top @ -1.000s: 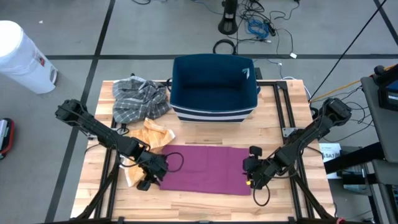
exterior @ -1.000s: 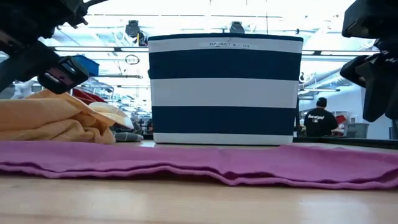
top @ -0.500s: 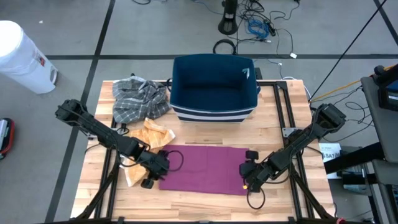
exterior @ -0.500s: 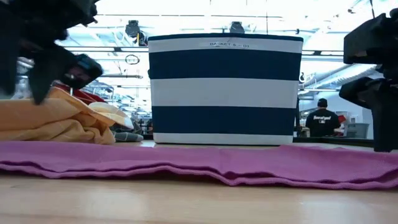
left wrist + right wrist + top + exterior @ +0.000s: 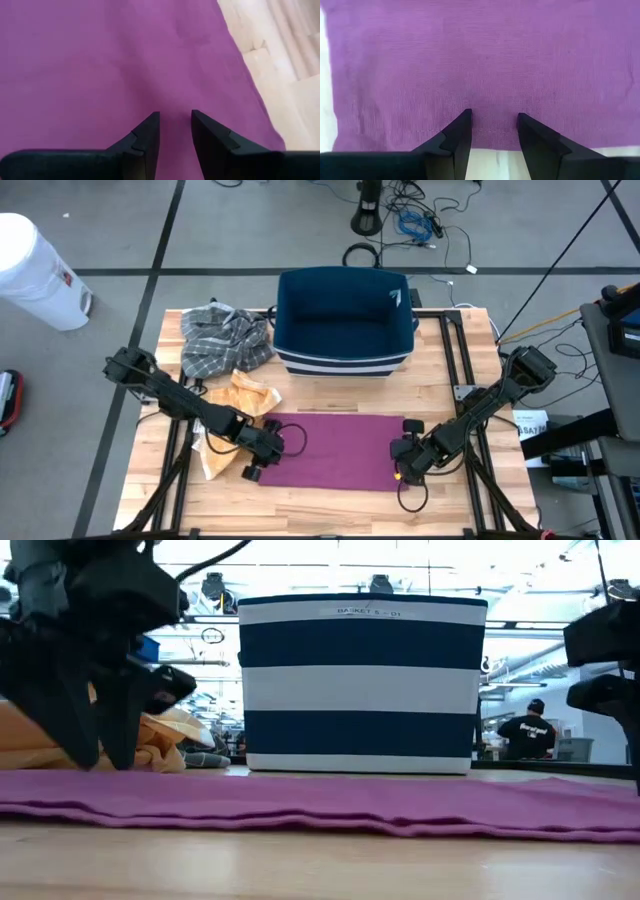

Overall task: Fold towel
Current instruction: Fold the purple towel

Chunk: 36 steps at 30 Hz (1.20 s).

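On the worktop the towel lies long side to side, the left gripper and right gripper at its opposite ends, both with fingers apart, holding nothing

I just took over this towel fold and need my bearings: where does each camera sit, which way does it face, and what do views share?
High view: overhead, slanting down on the wooden table; both arms show.
Low view: tabletop height, looking across the flat purple towel at the navy-and-white striped basket; both arms in it.
Left wrist view: behind the open left gripper, over the towel near its edge.
Right wrist view: behind the open right gripper, at the towel's hem.
All four share the towel.
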Each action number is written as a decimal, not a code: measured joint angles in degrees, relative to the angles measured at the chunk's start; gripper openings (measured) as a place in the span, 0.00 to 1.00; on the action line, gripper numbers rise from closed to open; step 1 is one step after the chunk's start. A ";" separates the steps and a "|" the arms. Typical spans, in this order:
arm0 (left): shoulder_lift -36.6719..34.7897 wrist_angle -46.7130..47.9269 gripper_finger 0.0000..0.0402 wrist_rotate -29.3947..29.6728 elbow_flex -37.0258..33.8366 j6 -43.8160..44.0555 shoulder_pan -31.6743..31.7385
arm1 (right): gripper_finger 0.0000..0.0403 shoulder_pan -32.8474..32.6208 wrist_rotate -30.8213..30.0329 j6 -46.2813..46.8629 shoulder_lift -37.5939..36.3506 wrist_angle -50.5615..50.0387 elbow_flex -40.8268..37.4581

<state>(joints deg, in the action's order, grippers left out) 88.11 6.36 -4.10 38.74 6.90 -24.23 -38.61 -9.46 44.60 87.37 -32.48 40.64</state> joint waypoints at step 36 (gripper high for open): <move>2.95 -11.62 0.29 3.18 -0.02 -5.73 3.75 | 0.35 6.21 -19.20 0.25 -5.17 37.88 4.39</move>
<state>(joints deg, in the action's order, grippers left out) 91.07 -5.26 -0.92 38.72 1.17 -20.48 -32.40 -28.66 44.85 82.20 5.40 45.04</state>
